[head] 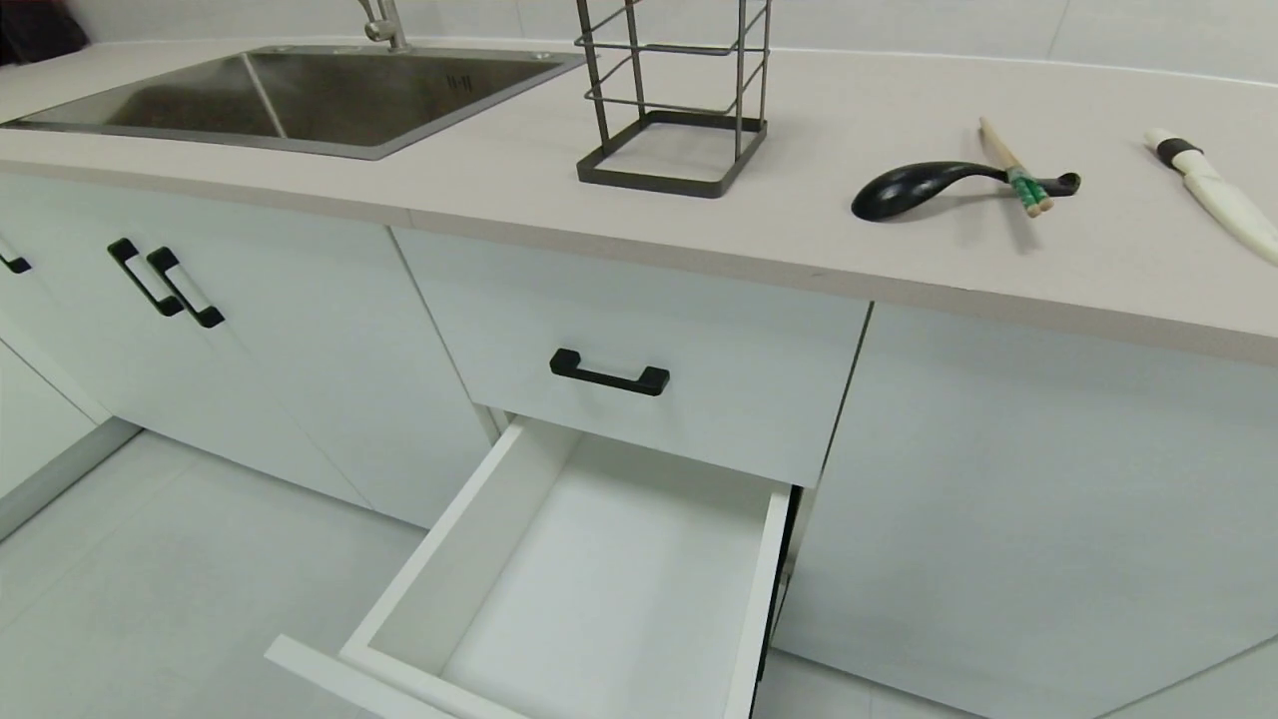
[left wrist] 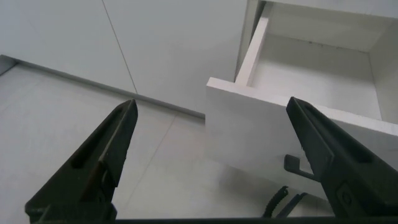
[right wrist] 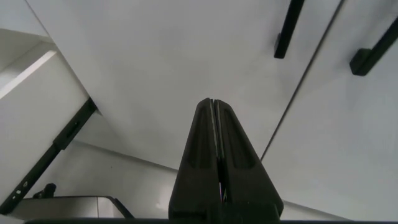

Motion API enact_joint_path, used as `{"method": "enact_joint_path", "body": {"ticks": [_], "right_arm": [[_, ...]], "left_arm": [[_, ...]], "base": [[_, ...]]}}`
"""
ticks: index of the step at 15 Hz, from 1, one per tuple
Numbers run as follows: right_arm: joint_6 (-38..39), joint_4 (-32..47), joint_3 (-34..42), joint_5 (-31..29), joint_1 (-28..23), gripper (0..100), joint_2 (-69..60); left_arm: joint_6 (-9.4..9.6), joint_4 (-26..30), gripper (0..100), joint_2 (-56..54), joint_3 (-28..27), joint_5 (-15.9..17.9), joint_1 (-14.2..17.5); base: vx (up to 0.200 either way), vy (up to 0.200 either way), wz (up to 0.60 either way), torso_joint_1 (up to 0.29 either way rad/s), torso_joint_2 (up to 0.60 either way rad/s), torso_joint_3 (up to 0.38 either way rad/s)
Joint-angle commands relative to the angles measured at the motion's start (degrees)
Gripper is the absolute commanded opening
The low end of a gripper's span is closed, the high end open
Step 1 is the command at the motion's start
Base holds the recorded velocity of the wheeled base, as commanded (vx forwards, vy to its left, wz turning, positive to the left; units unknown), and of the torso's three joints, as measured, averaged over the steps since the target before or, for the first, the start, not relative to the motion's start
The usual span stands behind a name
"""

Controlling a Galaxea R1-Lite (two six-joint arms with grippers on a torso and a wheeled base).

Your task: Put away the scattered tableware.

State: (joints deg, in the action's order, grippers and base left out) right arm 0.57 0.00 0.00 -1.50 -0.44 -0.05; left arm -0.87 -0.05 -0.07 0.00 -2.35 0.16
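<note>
Countertop [head: 799,90] holds spoon [head: 904,187], chopsticks [head: 1013,170] and knife [head: 1218,195], well apart from spread left fingers [left wrist: 109,155], closed right fingers [right wrist: 200,152].

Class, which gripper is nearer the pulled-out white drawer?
Left, apparently. The left gripper, open, faces the front of the pulled-out white drawer close up; the right gripper, shut, points at white cabinet doors.

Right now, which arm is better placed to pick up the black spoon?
Probably right: the spoon lies far right on the counter, while the left gripper hangs open, low by the drawer front. The right gripper is shut.
</note>
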Motion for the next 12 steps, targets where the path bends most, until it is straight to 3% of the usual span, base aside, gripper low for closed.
{"method": "enact_joint_path", "body": {"ticks": [1, 9, 12], "right_arm": [[-0.05, 0.0, 0.0, 0.01, 0.0, 0, 0.05], [-0.13, 0.0, 0.0, 0.01, 0.0, 0, 0.05], [-0.13, 0.0, 0.0, 0.09, 0.0, 0, 0.05]], "left_arm": [[-0.01, -0.04, 100, 0.07, 0.0, -0.02, 0.02], [-0.54, -0.13, 100, 0.07, 0.0, -0.02, 0.02], [-0.72, -0.13, 100, 0.07, 0.0, -0.02, 0.02]], "base": [[0.0, 0.0, 0.0, 0.256, -0.19, -0.193], [0.0, 0.0, 0.0, 0.228, -0.56, -0.216], [0.0, 0.0, 0.0, 0.089, -0.49, -0.22]]}}
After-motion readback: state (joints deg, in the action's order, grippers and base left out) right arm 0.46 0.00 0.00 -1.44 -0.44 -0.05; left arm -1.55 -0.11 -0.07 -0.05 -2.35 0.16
